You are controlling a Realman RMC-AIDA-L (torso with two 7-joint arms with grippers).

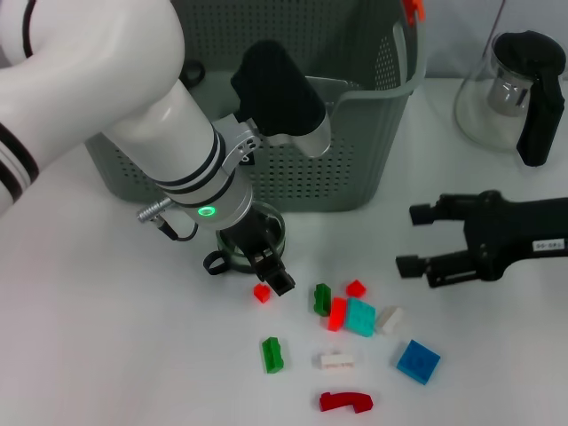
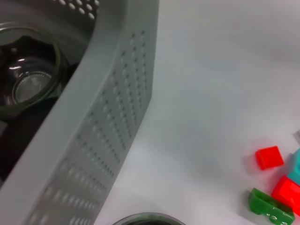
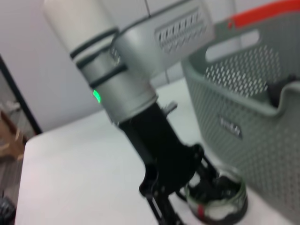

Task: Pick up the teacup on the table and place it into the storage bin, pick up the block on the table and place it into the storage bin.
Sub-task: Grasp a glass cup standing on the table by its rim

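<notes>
The left end effector (image 1: 257, 253) straddled the teacup (image 1: 251, 238) on the bench (image 1: 106, 337), just at six o'clock of the storage bin (image 1: 293, 173); it was not clenched. The right end effector (image 1: 415, 240) hung released.

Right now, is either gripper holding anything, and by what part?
The left gripper is at the small clear glass teacup on the table beside the grey perforated storage bin; it is open, not gripping it. The right gripper is open, holding nothing.

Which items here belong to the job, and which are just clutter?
Job:
- teacup, under the left gripper
- storage bin
- blocks scattered on the table

Lying about:
- glass pot, far right
- right gripper, moving at right, jaws open
</notes>
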